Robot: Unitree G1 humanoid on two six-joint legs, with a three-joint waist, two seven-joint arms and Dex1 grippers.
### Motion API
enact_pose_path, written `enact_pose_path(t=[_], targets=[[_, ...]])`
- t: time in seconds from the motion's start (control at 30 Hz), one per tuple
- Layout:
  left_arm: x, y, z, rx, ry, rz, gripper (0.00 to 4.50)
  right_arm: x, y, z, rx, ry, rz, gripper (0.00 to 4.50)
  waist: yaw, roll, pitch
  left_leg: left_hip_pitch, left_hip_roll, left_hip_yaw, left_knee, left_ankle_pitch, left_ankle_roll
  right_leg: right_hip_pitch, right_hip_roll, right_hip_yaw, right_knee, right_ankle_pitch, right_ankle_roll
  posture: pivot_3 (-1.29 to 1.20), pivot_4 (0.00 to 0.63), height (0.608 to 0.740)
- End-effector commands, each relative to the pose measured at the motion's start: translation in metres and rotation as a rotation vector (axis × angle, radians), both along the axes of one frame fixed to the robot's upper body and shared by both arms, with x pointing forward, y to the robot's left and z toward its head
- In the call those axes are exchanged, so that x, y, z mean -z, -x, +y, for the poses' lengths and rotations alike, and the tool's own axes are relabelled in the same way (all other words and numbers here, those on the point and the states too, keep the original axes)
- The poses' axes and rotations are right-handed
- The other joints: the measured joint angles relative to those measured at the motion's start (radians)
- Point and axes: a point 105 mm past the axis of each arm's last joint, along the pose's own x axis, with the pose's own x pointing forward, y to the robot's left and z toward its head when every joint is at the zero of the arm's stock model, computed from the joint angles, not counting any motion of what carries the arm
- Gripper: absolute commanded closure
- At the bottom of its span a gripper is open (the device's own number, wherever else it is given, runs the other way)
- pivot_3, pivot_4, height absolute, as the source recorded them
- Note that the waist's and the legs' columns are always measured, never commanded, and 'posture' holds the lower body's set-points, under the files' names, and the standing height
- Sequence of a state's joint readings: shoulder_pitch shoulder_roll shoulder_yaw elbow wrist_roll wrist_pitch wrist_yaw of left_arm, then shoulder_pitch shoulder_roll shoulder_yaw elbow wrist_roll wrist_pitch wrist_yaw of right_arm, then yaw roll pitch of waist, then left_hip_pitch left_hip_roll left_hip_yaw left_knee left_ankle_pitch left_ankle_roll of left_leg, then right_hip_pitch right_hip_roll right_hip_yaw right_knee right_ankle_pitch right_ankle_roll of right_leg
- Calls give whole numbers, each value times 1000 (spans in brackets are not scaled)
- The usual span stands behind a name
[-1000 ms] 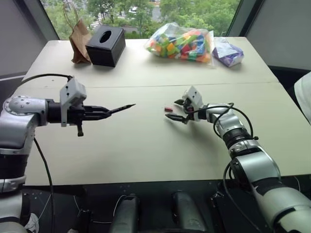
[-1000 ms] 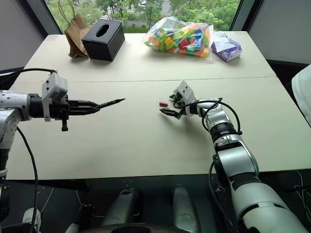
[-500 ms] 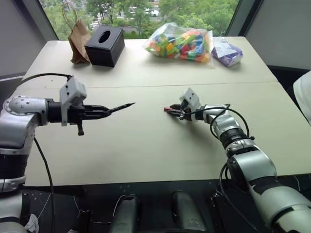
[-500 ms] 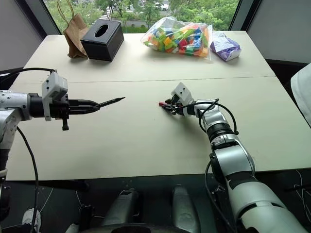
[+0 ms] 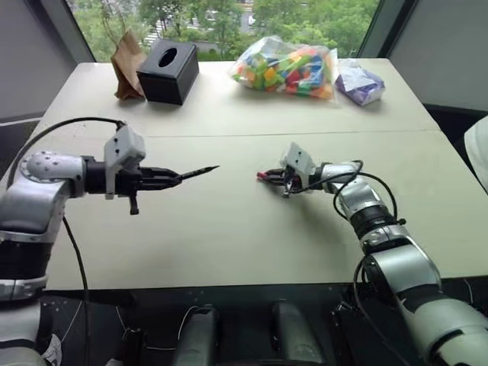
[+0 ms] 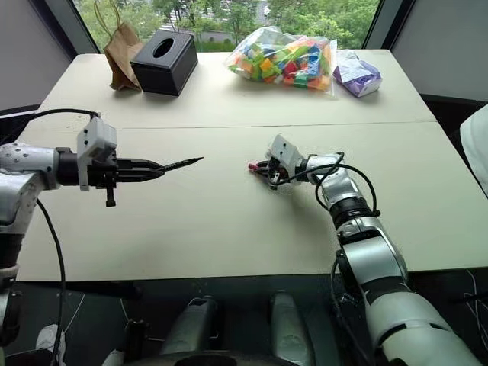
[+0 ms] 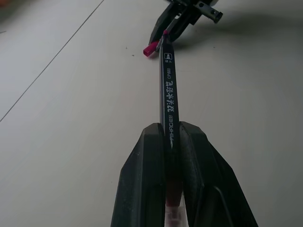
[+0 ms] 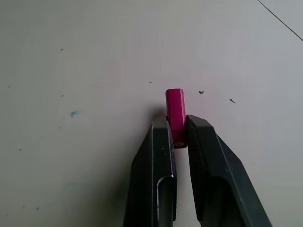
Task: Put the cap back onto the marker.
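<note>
Up close, the right wrist view shows the cap [image 8: 175, 115] pinched at its near end between the right tool [image 8: 176, 137] fingers, most of its red length sticking out past the tips, just above the counter [image 8: 85, 71]. From the head views it is only a red speck at those tips. Well left of the cap, the left tool [image 5: 169, 178] is clenched on the marker [image 7: 169, 90]; the left wrist view shows white lettering along its black barrel, whose tip points toward the cap.
</note>
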State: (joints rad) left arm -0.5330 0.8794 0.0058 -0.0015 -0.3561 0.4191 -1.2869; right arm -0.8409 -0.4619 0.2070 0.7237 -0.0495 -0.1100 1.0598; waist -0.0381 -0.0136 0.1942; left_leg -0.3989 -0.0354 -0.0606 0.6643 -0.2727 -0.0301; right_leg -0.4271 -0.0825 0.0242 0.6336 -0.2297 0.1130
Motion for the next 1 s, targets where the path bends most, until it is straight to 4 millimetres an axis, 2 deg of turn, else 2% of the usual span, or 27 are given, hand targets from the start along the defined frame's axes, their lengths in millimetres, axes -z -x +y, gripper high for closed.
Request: enact_pose_path(t=[0.03, 0.17, 0.33, 1.0], targets=[[-5, -4, -9, 65, -38, -66, 4500, -43, 21, 3, -121, 77, -128, 4461, -1, 0, 0, 0, 0, 0, 0, 0, 0, 0, 0, 0, 0, 0, 0, 0, 150, 740], [-5, -10, -18, 107, -30, -78, 4500, -63, 44, 5, -160, 108, -156, 4461, -9, 0, 0, 1, 1, 0, 0, 0, 0, 0, 2, 0, 1, 0, 0, 0, 150, 740], [-6, -15, -25, 139, -27, -96, 4500, -71, 61, 17, -187, 104, -163, 4461, -4, 0, 0, 1, 1, 0, 0, 0, 0, 0, 2, 0, 2, 0, 0, 0, 150, 740], [-9, -14, -31, 166, -18, -108, 4500, -84, 72, 44, -252, 67, -204, 4461, -3, 0, 0, 1, 1, 0, 1, 0, 0, 0, 1, 0, 2, 0, 0, 0, 150, 740]])
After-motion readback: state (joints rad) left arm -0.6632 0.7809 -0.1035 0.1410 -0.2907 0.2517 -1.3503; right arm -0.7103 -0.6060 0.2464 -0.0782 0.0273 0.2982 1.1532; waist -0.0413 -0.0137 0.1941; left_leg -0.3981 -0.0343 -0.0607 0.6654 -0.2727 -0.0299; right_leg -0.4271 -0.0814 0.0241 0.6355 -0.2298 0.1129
